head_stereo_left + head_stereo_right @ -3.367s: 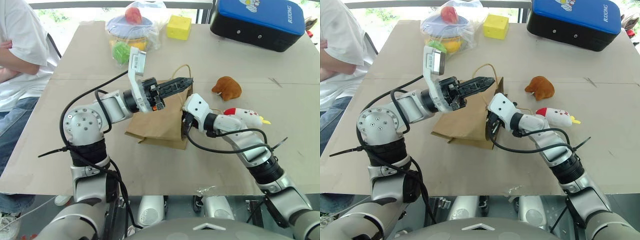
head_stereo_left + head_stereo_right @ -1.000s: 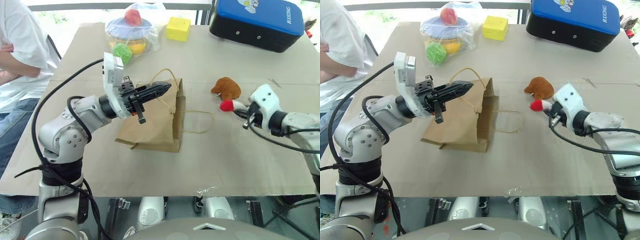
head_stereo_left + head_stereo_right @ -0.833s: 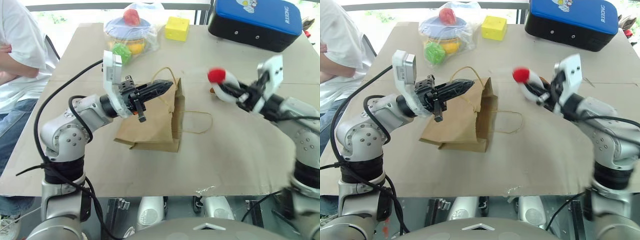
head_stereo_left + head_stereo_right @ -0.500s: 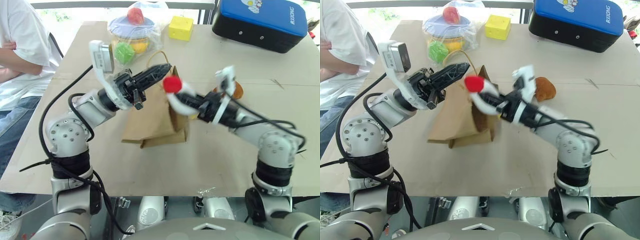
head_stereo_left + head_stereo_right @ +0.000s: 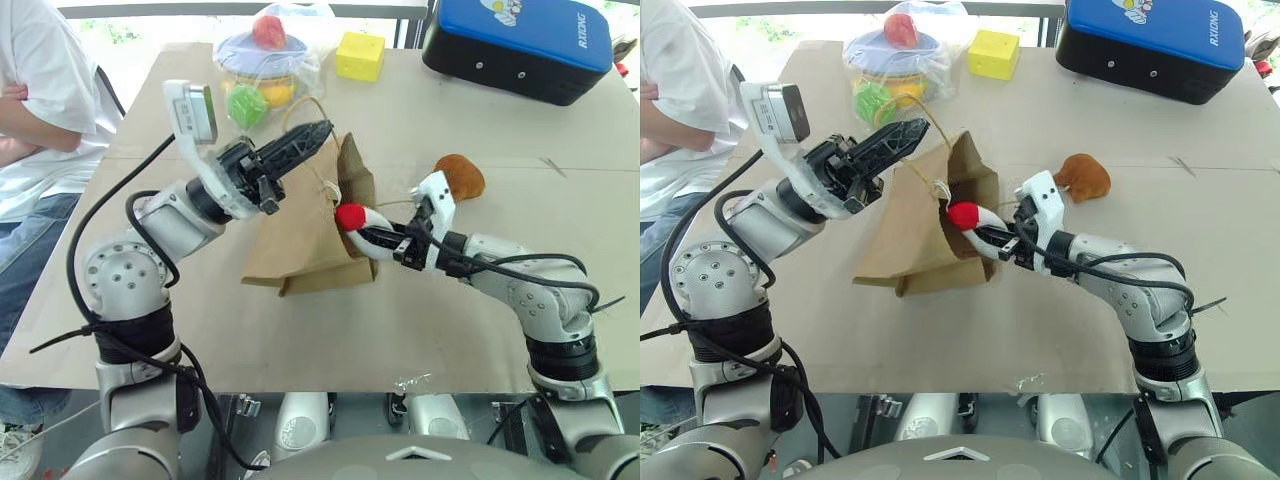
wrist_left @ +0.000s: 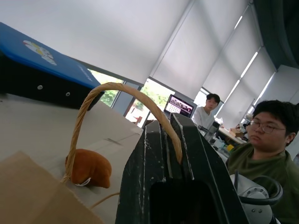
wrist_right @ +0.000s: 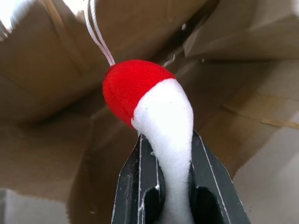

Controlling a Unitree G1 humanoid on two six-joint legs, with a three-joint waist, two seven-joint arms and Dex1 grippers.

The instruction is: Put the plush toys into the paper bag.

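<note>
Rocket toy [image 5: 970, 222] is pinched in the right gripper [image 5: 992, 240] jaws at the paper bag [image 5: 925, 240] mouth; its handle [image 6: 105, 116] is clamped by the left gripper [image 5: 305, 140]; the brown toy [image 5: 460, 176] remains on the table [image 5: 560, 220].

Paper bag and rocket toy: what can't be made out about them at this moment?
- Inside of the paper bag: hidden in the eye views by its own raised wall; visible in the right wrist view.
- Tail of the rocket: buried between the right claw fingers in the right wrist view.
- The bag's second handle: mostly hidden behind the rocket and right arm; the left claw pinches one handle.
</note>
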